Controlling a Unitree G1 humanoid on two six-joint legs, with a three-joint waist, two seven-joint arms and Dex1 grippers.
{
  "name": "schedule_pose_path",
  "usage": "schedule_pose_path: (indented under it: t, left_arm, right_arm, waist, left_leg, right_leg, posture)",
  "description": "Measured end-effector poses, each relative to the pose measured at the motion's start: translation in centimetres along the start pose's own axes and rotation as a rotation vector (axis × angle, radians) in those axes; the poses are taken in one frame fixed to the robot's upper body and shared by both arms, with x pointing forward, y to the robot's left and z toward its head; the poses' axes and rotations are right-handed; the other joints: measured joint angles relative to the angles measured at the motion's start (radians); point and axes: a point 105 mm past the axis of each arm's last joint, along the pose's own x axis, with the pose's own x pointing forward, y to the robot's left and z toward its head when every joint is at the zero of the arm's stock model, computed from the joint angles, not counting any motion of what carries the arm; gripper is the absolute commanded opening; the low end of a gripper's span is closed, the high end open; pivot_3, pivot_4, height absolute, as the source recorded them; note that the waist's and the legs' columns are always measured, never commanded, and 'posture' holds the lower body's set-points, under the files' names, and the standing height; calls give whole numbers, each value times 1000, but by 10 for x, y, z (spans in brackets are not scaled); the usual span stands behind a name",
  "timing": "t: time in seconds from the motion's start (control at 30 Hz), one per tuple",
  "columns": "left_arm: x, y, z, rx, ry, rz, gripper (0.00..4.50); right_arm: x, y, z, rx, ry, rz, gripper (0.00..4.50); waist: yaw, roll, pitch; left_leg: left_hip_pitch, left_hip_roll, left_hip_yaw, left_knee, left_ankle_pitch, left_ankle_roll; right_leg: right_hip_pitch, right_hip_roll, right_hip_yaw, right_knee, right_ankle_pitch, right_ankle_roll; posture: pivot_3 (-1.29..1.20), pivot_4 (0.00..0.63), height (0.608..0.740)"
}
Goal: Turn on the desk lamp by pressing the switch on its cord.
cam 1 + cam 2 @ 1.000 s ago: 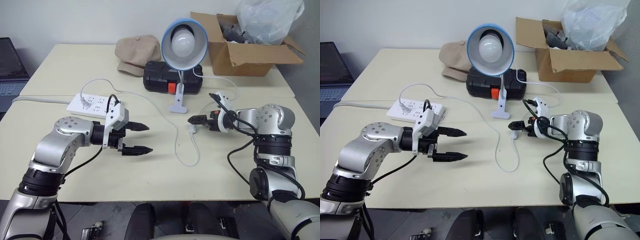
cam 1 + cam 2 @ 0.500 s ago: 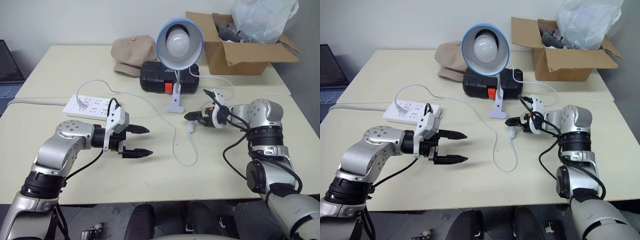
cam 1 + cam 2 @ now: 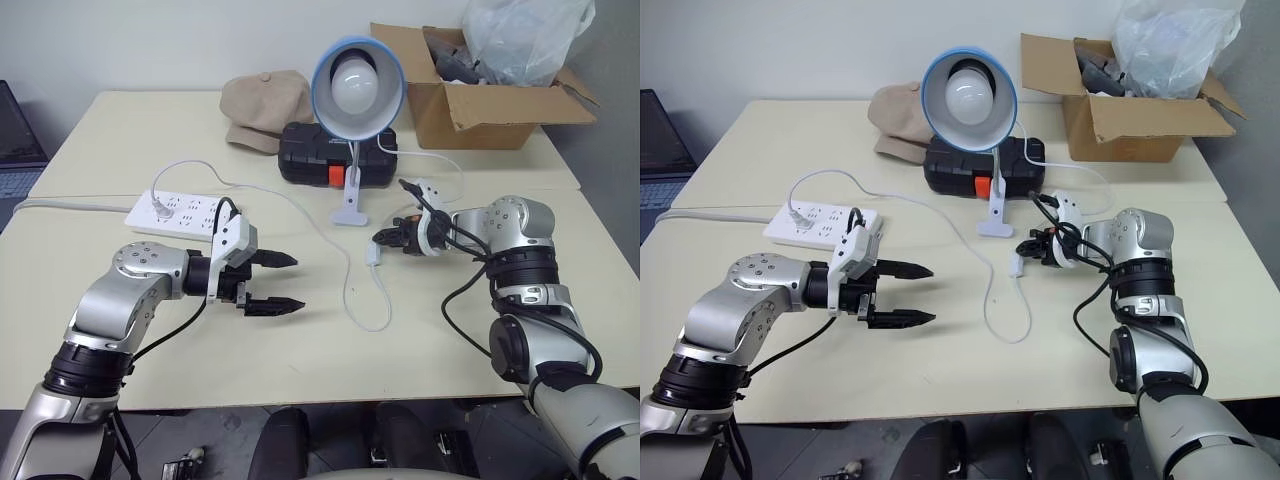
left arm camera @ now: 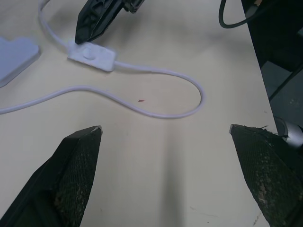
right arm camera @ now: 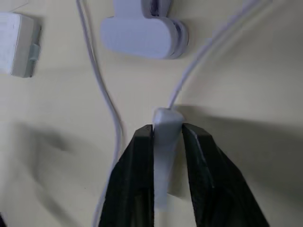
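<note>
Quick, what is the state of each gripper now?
Left gripper: open, holding nothing.
Right gripper: fingers closed on the switch.

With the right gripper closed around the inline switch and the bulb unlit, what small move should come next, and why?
Probably a slight squeeze or downward nudge onto the button. The right gripper clamps the switch by its sides, while the desk lamp shows no glow, so the button itself seems not yet pressed.
</note>
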Motion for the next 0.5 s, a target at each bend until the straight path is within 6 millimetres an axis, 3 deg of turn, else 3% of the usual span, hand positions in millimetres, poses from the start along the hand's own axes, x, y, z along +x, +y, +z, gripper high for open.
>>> schedule_pose_path:
  t: [0.4,0.5]
  left_arm:
    - [2,5,8,-18,-38,16,4500]
    - [1,7,11,-18,-45,18,4500]
  right_arm:
    - [-15,0,5,37,-63,61,366]
    - [-21,-7,5,61,-91,41,366]
  waist:
    - [0,0,0]
    - [0,0,0]
  left_leg:
    - [0,0,0,0,0,0]
    - [0,0,0,0,0,0]
  right_leg:
    - [0,0,0,0,0,0]
    - [0,0,0,0,0,0]
  posture:
    - [0,150,740]
    - [0,150,740]
